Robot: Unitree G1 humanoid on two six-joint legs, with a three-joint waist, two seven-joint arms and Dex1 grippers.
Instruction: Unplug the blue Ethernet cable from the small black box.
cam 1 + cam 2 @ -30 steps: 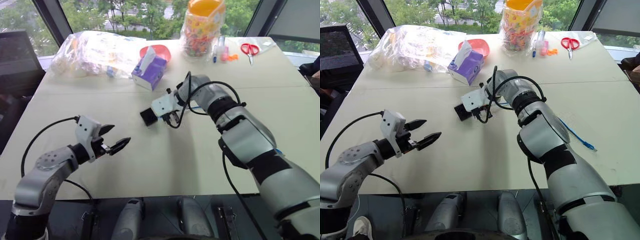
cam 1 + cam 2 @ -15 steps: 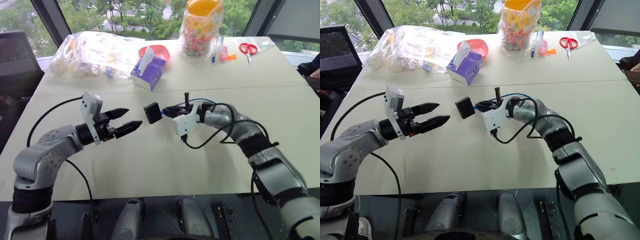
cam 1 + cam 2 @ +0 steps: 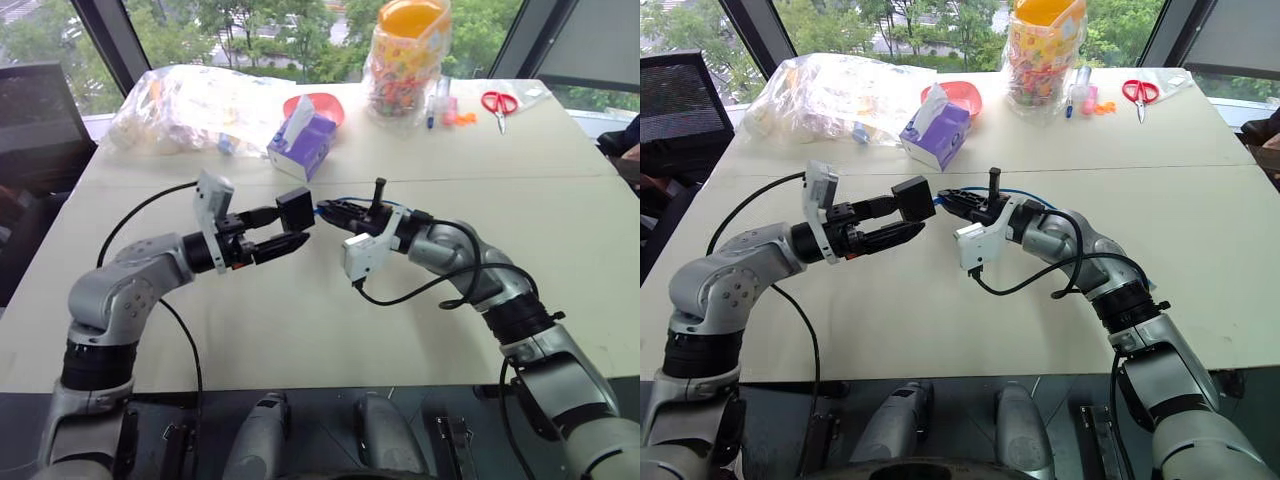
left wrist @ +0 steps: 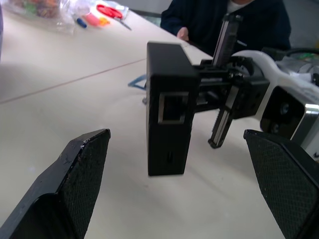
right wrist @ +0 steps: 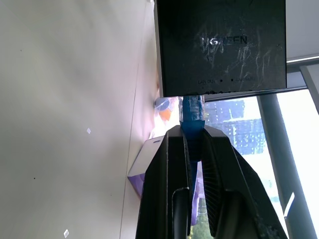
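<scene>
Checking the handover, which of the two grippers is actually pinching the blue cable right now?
The right gripper: its fingers are shut on the blue Ethernet cable beside the small black box. The left gripper is open around the box.

Small black box [image 3: 295, 208] held above table, blue Ethernet cable [image 5: 192, 112] still plugged in.

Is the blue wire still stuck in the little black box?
Yes, plugged in. The thin bright-blue Ethernet cable runs straight into the small flat black box, pinched by the right hand.
</scene>
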